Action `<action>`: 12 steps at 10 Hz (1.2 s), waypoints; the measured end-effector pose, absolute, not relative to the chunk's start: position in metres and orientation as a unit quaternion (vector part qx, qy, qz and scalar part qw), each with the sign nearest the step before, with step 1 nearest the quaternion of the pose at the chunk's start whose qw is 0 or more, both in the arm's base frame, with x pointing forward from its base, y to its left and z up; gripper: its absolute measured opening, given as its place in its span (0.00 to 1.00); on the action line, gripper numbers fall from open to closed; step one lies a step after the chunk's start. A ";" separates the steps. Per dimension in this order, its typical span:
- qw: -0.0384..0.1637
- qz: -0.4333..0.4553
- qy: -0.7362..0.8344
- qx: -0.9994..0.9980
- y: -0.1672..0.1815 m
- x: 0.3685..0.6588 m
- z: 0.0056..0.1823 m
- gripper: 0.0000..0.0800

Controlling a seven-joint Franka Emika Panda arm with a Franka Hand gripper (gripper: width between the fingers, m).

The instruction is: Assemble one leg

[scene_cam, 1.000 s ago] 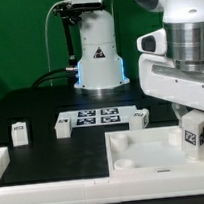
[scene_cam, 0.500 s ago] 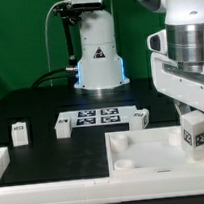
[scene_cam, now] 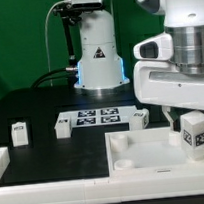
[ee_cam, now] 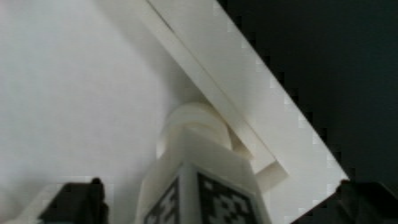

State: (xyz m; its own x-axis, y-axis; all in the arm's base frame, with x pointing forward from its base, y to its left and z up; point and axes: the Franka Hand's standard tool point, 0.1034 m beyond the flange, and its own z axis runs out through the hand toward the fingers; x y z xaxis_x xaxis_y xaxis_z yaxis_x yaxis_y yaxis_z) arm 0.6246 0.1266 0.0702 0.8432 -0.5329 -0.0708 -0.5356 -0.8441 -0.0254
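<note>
Exterior view: the gripper (scene_cam: 191,112) hangs low on the exterior view's right, jaws just opened around the leg (scene_cam: 197,132), a small white block with its tag facing the camera. The leg stands upright, and that looks deliberate: upright is how it would have to go down into the white tray-like piece (scene_cam: 155,154) beneath it. It sits over the tray's right end. A round recess (scene_cam: 124,161) shows at the tray's other end. A spare leg (scene_cam: 19,132) lies apart on the exterior view's left, and two more flank the marker board (scene_cam: 91,117), out of the arm's way. In the wrist view the leg (ee_cam: 210,150) sits beside a dark finger (ee_cam: 77,200), the tray's rim slanting past behind, so the aim looks like a corner seat.
</note>
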 end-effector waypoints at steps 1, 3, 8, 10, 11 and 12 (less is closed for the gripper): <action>0.025 0.027 0.200 -0.979 0.124 0.627 0.071 0.81; 0.027 0.026 0.081 -0.996 0.120 0.628 0.071 0.81; 0.030 0.033 -0.053 -0.998 0.124 0.630 0.074 0.80; 0.030 0.033 -0.053 -0.998 0.124 0.630 0.074 0.59; 0.030 0.033 -0.053 -0.998 0.124 0.630 0.074 0.36; 0.030 0.033 -0.053 -0.998 0.123 0.630 0.074 0.36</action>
State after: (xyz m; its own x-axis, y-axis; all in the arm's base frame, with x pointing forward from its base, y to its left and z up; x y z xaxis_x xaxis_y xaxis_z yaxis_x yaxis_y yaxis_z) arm 0.6301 0.1234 0.0740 0.9923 0.1070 -0.0629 0.1030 -0.9926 -0.0637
